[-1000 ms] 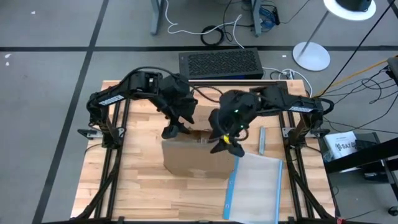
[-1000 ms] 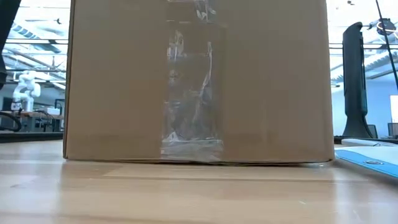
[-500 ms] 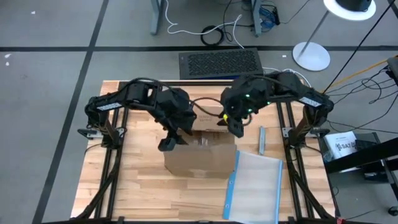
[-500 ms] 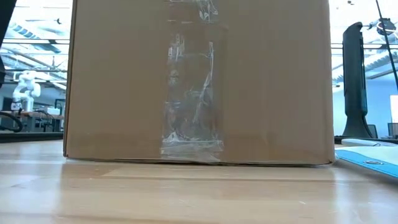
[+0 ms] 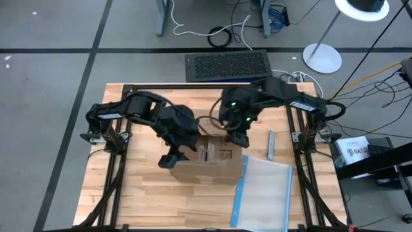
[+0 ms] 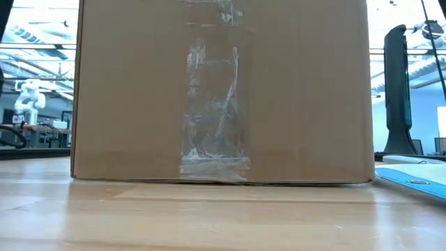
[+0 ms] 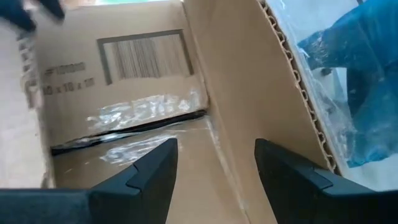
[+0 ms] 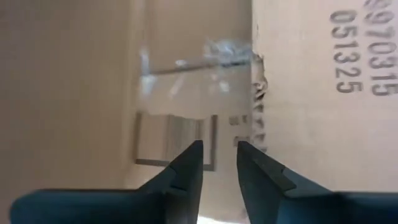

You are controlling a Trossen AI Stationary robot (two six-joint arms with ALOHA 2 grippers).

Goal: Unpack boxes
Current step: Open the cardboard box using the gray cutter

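The brown cardboard box stands on the table's middle, its taped near wall filling the low view. Its top is open, with a flap standing up and a printed flap beside my right gripper. My left gripper hangs open over the box's left side, looking into it. My right gripper hangs over the box's far right corner, its fingers open with only a narrow gap and nothing between them.
A clear plastic pouch with a blue edge lies right of the box. A small grey strip lies by the right frame. A black grille-topped unit stands beyond the table's far edge. Bare wood shows at the near left.
My left gripper has swung toward the table's near edge along the box's left side. My right gripper has gone toward the far edge and come down, tipping more steeply into the box's far right corner.
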